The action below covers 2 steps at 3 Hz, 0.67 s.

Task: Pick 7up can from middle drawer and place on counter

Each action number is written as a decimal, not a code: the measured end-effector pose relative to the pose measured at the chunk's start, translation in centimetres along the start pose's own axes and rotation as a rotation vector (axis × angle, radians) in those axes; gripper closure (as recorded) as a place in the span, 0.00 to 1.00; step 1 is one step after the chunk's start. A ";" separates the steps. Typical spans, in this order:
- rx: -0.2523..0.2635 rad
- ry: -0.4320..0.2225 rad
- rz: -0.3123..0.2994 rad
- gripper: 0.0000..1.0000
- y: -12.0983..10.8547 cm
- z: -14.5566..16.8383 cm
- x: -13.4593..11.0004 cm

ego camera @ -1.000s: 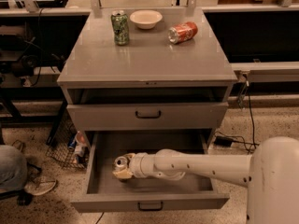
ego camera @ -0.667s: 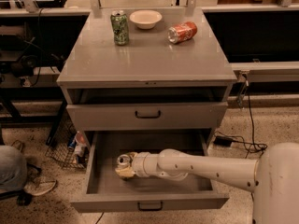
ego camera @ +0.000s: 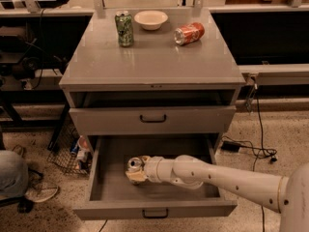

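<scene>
In the pulled-out, deep grey middle drawer (ego camera: pixel 193 209), the white arm's gripper (ego camera: pixel 136 174) has edged slightly right and toward the back over the last second. The small pale silver-topped 7up can (ego camera: pixel 134 164) came with it, so the hold looks sound. The gripper is clamped round the can, low inside the drawer. Beyond, the glossy grey desk (ego camera: pixel 154 64) awaits it.

Glossy grey counter (ego camera: pixel 149 64) carrying a dark green can (ego camera: pixel 124 28), a cream bowl (ego camera: pixel 151 19) and an orange-red can (ego camera: pixel 189 33). In the grey open drawer (ego camera: pixel 154 209), a white arm's (ego camera: pixel 227 178) tan gripper (ego camera: pixel 136 174) clasps a pale can (ego camera: pixel 135 164) with a silver top.
</scene>
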<state>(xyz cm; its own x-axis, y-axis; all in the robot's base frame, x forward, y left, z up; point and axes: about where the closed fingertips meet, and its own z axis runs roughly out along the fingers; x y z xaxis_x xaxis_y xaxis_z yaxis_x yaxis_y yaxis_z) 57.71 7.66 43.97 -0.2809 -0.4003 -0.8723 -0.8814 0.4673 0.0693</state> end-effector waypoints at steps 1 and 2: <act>0.031 -0.006 0.012 1.00 -1.3 -2.1 0.2; 0.062 -0.035 0.005 1.00 -4.1 -6.8 -1.3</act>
<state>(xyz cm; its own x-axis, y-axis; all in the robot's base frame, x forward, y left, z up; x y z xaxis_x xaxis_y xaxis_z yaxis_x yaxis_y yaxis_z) 59.16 0.93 48.11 -0.2706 -0.3703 -0.8886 -0.8543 0.5179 0.0443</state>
